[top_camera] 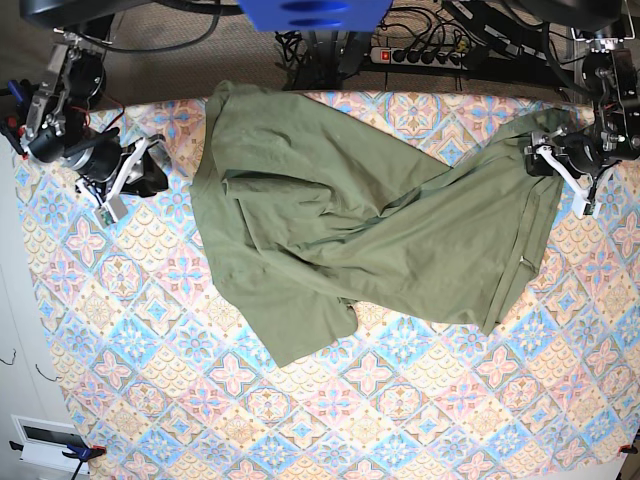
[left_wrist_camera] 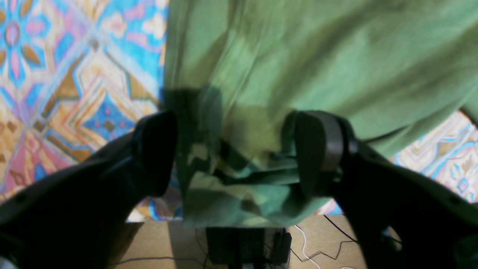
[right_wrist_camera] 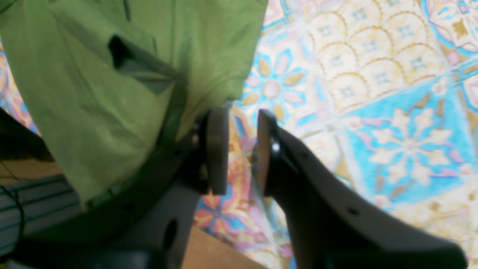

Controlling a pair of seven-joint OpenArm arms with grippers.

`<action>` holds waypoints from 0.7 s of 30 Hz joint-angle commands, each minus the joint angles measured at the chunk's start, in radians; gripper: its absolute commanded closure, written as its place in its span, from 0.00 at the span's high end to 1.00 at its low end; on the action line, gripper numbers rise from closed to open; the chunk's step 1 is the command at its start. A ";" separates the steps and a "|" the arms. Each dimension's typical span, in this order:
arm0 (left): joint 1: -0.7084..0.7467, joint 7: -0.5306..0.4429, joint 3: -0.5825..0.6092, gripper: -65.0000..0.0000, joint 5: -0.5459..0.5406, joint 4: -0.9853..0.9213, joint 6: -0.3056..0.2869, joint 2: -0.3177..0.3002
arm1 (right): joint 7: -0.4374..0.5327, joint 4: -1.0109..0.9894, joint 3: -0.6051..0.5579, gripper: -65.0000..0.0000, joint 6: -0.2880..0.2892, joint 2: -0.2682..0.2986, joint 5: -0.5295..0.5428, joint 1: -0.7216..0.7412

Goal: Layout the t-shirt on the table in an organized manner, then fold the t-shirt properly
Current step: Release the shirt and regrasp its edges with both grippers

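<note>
A large table (top_camera: 150, 400) covered with a cloth of pink, blue and beige diamond tile patterns fills the base view, with black cables and a power strip (top_camera: 420, 55) along its far edge at about twelve o'clock. The plain olive-green short-sleeved cotton t-shirt (top_camera: 340, 220) lies spread but wrinkled across the upper middle of the table, reaching from roughly ten o'clock to three o'clock, with a folded flap hanging toward six o'clock and creases running diagonally through its body. At three o'clock in the base view the left gripper (left_wrist_camera: 235, 153) sits at the shirt's edge; in the left wrist view its dark jaws stand wide apart with bunched green fabric lying between them, neither pad pressing it, so the grip is released. At nine o'clock in the base view the right gripper (right_wrist_camera: 242, 149) rests over the bare patterned cloth, just beside the shirt's near edge; in the right wrist view its two pads stand a narrow gap apart with only the tile pattern showing between them, holding nothing, while the green cloth lies on the table below the raised fingers (right_wrist_camera: 216, 149).
</note>
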 commanded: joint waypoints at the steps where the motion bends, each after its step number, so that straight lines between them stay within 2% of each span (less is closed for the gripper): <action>1: -0.006 -0.010 -0.008 0.75 -0.004 0.011 -0.001 -0.014 | 0.020 0.018 0.007 0.20 0.003 0.004 0.020 0.009; 11: -0.085 -0.008 -0.007 0.72 -0.002 -0.099 -0.001 0.055 | 0.018 0.016 0.007 0.20 0.003 -0.043 0.019 0.009; 13: -0.088 -0.008 -0.007 0.60 -0.004 -0.099 -0.001 0.068 | 0.018 0.016 0.007 0.20 0.003 -0.043 0.019 0.009; 17: -0.114 -0.020 -0.015 0.05 -0.019 -0.091 -0.017 0.085 | 0.017 0.016 0.007 0.20 0.003 -0.045 0.019 0.009; 18: -0.123 -0.017 -0.015 0.00 -0.036 -0.091 -0.021 0.085 | 0.017 0.016 0.007 0.20 0.003 -0.045 0.019 0.009; 21: -0.126 -0.003 -0.022 0.00 -0.116 -0.073 -0.021 0.079 | 0.014 0.018 0.005 0.20 0.003 -0.045 0.019 0.000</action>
